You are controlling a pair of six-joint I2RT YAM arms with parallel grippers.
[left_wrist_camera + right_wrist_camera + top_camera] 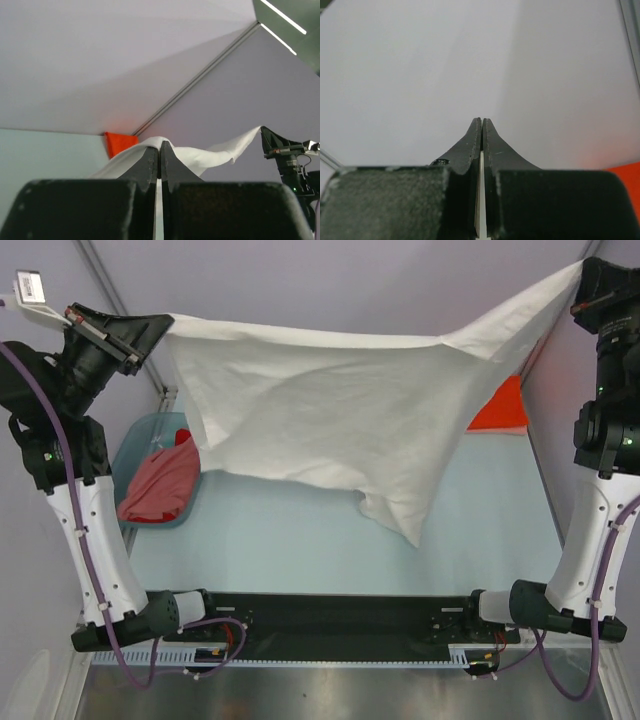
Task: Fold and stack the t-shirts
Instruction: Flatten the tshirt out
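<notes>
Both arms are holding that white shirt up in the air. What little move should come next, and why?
Probably lower both arms together and lay the white t-shirt flat on the table. The left gripper and right gripper each pinch one end of it, so it hangs spread in the air; folding needs it lying down.

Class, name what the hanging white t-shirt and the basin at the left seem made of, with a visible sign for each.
The white t-shirt: soft matt cloth, perhaps cotton; it sags and creases. The basin: likely smooth plastic; stiff rounded rim, even blue-grey colour.
</notes>
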